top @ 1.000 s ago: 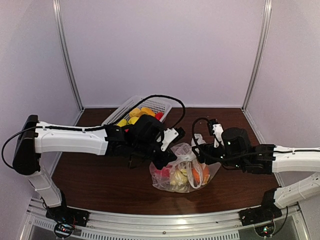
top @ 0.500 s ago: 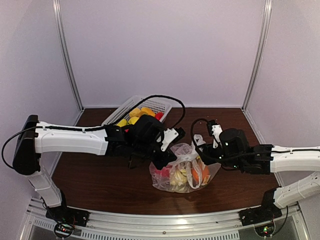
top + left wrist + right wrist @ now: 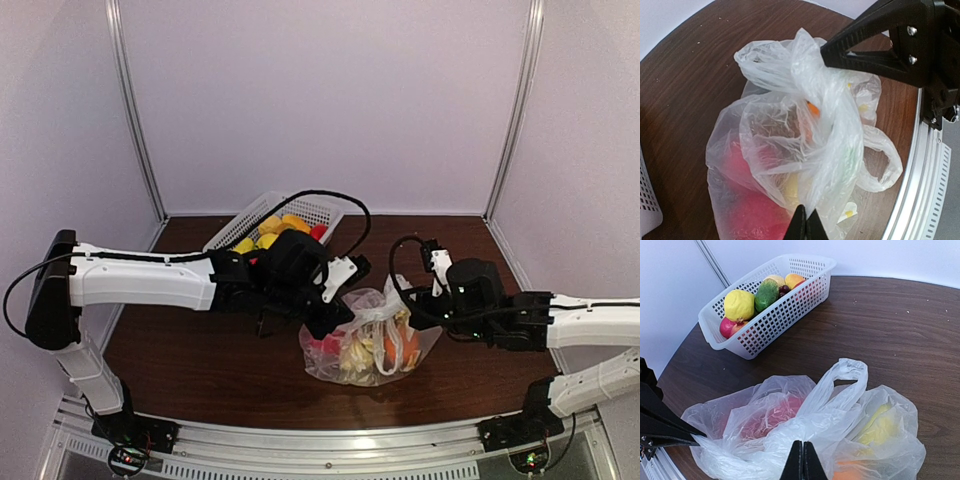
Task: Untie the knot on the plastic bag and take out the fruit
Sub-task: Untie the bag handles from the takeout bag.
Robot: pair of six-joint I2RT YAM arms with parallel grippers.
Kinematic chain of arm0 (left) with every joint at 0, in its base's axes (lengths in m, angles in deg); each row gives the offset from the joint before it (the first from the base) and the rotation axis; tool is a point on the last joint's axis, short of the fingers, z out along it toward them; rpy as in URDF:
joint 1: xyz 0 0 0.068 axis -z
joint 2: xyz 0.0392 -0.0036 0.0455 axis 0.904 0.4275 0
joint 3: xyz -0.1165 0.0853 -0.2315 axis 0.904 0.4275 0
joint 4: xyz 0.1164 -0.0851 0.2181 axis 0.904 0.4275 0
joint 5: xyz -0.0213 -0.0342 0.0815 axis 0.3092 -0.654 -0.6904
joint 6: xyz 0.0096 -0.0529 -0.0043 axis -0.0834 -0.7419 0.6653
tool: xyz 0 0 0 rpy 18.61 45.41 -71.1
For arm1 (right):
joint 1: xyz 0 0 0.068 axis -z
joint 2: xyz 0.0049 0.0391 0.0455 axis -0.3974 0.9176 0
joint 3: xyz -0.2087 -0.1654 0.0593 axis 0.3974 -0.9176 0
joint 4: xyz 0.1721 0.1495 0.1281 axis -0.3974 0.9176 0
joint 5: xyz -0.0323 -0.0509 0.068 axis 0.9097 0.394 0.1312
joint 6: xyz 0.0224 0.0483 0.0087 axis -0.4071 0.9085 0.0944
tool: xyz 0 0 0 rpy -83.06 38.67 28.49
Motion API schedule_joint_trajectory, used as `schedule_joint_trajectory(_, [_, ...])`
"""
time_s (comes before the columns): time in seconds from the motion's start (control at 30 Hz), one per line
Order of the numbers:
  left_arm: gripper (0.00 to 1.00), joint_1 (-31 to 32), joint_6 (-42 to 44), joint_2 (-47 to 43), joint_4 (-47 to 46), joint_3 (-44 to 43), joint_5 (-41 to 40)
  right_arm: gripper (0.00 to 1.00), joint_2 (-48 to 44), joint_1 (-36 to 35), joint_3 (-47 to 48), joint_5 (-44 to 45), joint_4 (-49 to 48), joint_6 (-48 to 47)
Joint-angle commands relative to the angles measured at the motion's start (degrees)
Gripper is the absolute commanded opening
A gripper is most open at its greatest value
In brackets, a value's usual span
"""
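The plastic bag (image 3: pixel 365 340), fruit (image 3: pixel 395 347) inside, lies on the table (image 3: pixel 200 370), the basket (image 3: pixel 775 320) behind-left of it.

Light: bright, even, diffuse | Shadows: soft, faint | Glare: white highlights on plastic bag (image 3: pixel 790 135) film | Focus: wrist views sharp, top view slightly soft

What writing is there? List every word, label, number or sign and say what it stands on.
None can be read. The plastic bag, the white basket and the table show no lettering in any view.
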Motion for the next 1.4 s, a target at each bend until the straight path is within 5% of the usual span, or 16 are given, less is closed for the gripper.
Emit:
schedule_joint_trajectory(0.0, [0.0, -0.36, 0.85, -1.74, -0.42, 0.38, -1.14, 0.0, -2.82, 0.38, -0.5, 5.48, 2.76, 0.92])
schedule_joint_trajectory(0.4, [0.0, -2.4, -1.39, -1.74, -0.57, 0.84, -0.62, 0.0, -7.09, 5.74, -5.48, 8.92, 5.75, 6.68])
schedule_joint_trajectory(0.87, [0.0, -3.13, -0.83, -1.64, -1.45, 0.93, 1.95, 0.0, -9.01, 6.83, -8.48, -4.73, -4.46, 3.08])
schedule_joint_trajectory(1.07, [0.4, -3.1, 3.24, -5.25, -6.35, 2.91, 4.77, 0.0, -6.59, 6.23, -7.99, -8.63, -8.34, 2.47])
schedule_joint_trajectory(1.37, [0.65, 0.03, 6.63, -3.12, -8.01, -2.42, 7.34, 0.0, -4.91, 5.35, -7.46, -10.46, -11.15, 2.58])
